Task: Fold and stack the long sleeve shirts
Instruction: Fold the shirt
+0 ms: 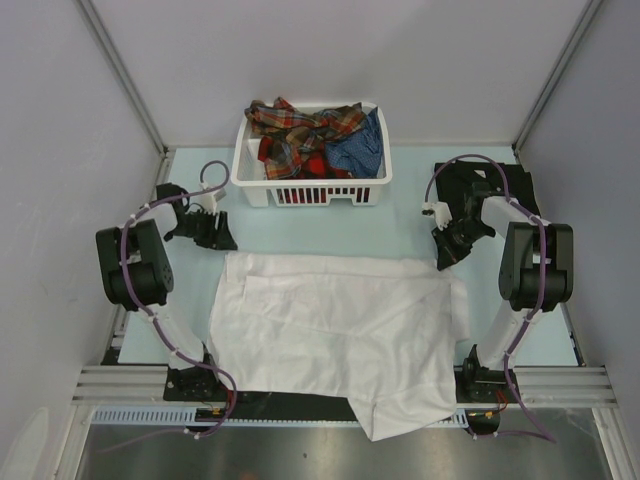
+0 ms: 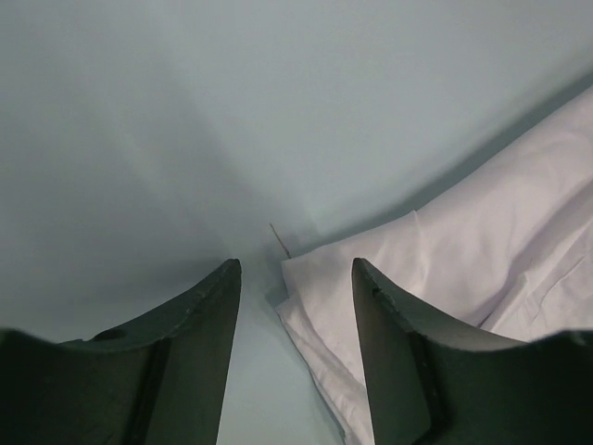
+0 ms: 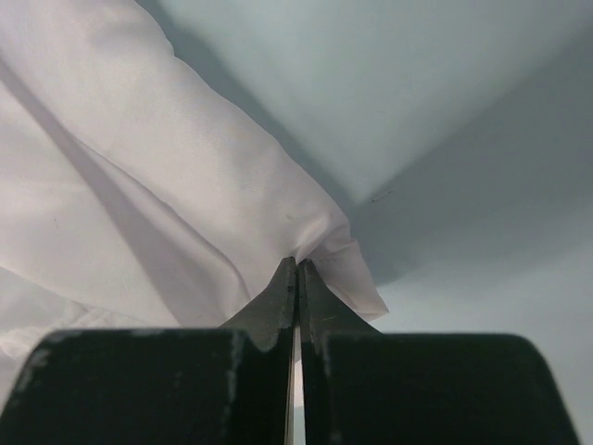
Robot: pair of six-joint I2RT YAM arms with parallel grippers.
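Observation:
A plain white long sleeve shirt lies spread flat across the middle of the table, its lower hem hanging over the near edge. My right gripper is at the shirt's far right corner. In the right wrist view it is shut on that corner of white cloth, which puckers at the fingertips. My left gripper is at the far left corner. There its jaws stand open, and the layered white corner lies on the table between the fingers, untouched.
A white slatted basket stands at the back centre, holding a plaid shirt and a blue one. A flat black cloth lies at the back right under the right arm. Grey walls close in both sides.

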